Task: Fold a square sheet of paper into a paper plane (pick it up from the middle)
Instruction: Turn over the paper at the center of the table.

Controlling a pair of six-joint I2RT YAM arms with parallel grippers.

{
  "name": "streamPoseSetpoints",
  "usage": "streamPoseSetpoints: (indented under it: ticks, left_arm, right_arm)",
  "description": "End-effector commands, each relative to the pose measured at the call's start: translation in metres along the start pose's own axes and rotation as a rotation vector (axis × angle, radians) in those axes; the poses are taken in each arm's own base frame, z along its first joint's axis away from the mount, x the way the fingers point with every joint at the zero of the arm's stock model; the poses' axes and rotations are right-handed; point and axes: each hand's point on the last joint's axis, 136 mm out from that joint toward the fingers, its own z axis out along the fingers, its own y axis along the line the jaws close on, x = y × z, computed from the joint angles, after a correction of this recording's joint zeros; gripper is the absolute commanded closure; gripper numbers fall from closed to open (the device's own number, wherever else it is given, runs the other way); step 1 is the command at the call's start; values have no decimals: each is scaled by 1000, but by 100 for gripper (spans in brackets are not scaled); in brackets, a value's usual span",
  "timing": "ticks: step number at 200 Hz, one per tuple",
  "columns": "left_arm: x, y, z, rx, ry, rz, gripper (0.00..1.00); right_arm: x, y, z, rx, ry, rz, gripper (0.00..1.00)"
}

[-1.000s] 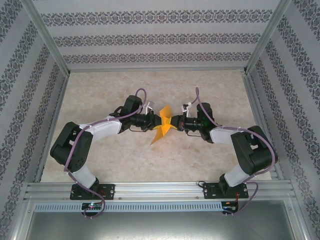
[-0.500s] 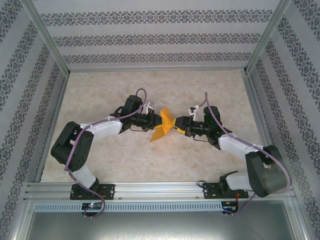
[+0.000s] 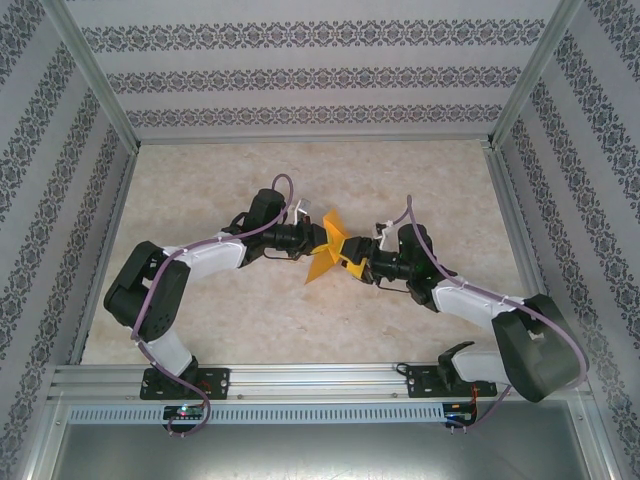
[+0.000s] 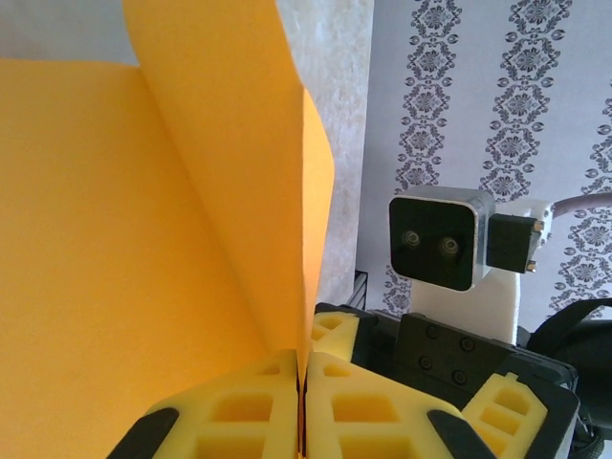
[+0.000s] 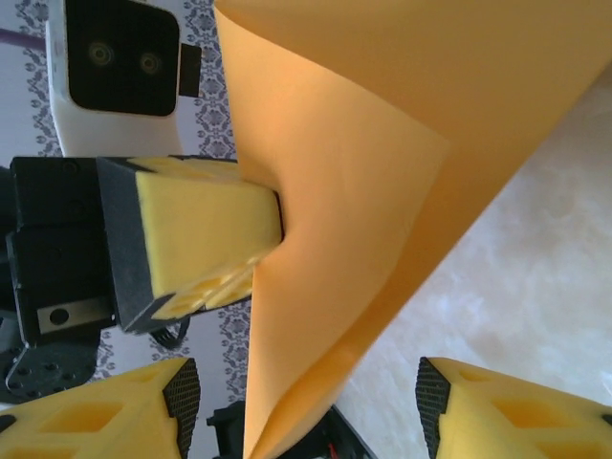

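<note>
Swinging lower than a second ago, right gripper [image 5: 301, 394] now straddles hanging fold, jaws wide apart, gripping nothing. Left gripper [image 4: 301, 371] pinched tight on square sheet of paper [image 3: 324, 256], aloft between arms. Regrasp likely next.

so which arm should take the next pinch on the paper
Right. The left gripper is shut on the paper, holding it up, so it is busy. The right gripper is open with the paper's lower edge between its fingers.
</note>
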Motion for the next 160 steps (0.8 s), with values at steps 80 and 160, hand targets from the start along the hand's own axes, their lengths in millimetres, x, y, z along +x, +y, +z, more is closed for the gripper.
streamPoseSetpoints:
  ticks: [80, 160]
  left_arm:
    - [5, -4, 7, 52, 0, 16, 87]
    - [7, -3, 4, 28, 1, 29, 82]
  right_arm:
    - [-9, 9, 3, -58, -63, 59, 51]
    - [-7, 5, 4, -43, -51, 56, 80]
